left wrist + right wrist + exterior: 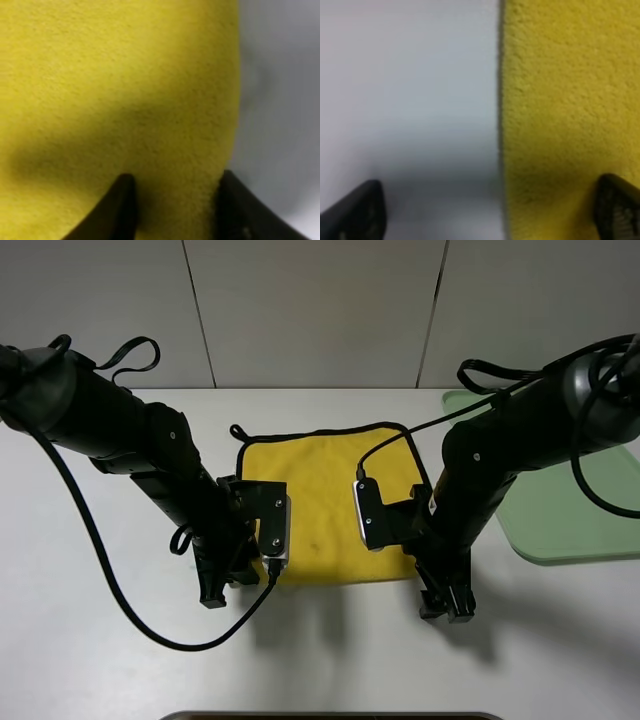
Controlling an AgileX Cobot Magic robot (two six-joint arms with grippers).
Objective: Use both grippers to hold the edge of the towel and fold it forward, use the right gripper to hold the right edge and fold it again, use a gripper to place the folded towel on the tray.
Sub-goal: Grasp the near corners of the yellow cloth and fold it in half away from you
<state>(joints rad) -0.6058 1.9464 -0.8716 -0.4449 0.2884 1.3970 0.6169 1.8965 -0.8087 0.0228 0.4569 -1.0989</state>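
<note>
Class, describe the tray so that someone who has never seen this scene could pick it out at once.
Look to the right side of the white table, behind the black right arm. There lies the tray, running out of view. It alone is pale green, flat with a low rim, unlike the fluffy yellow towel at the centre.

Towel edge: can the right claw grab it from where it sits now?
Probably yes. The right gripper is open and straddles the trimmed edge of the towel, one finger over the table, nothing between.
</note>
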